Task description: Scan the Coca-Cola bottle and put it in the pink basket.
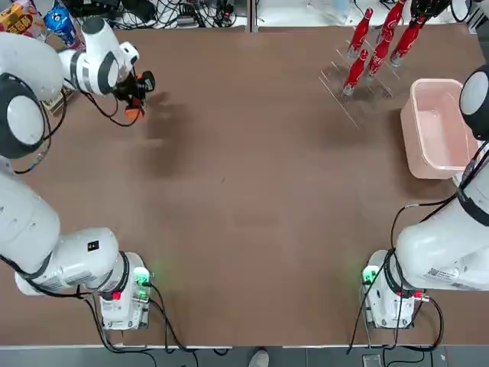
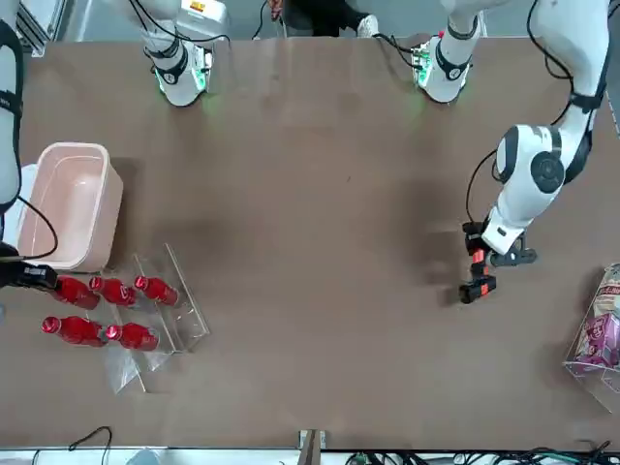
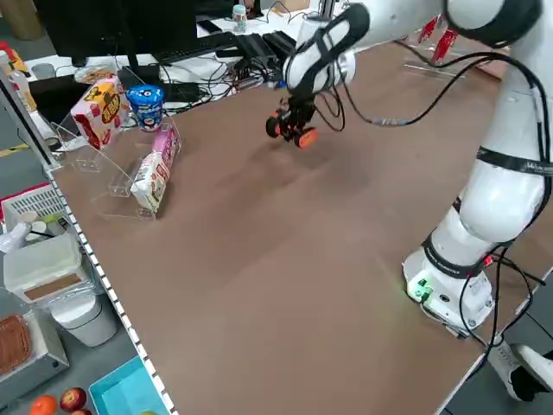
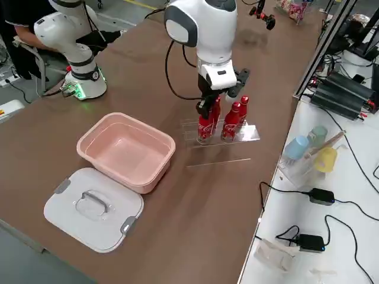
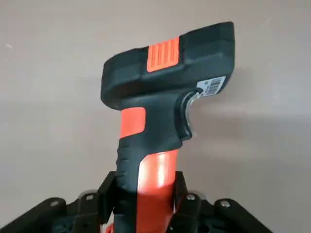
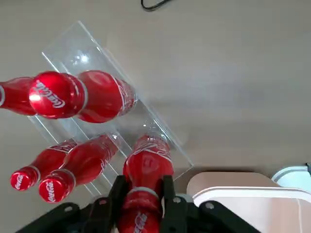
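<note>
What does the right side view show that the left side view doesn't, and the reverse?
Only the right side view: the pink basket, a white lid beside it, and the right tool shut on a Coca-Cola bottle. Only the left side view: the snack packs in full, in a clear stand. Both: the left tool holding the orange-black scanner.

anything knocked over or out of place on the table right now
Nothing stands out. The Coca-Cola bottles stand upright in their clear rack, the right gripper gripping one. The pink basket sits level, its lid beside it. The left gripper holds a barcode scanner.
</note>
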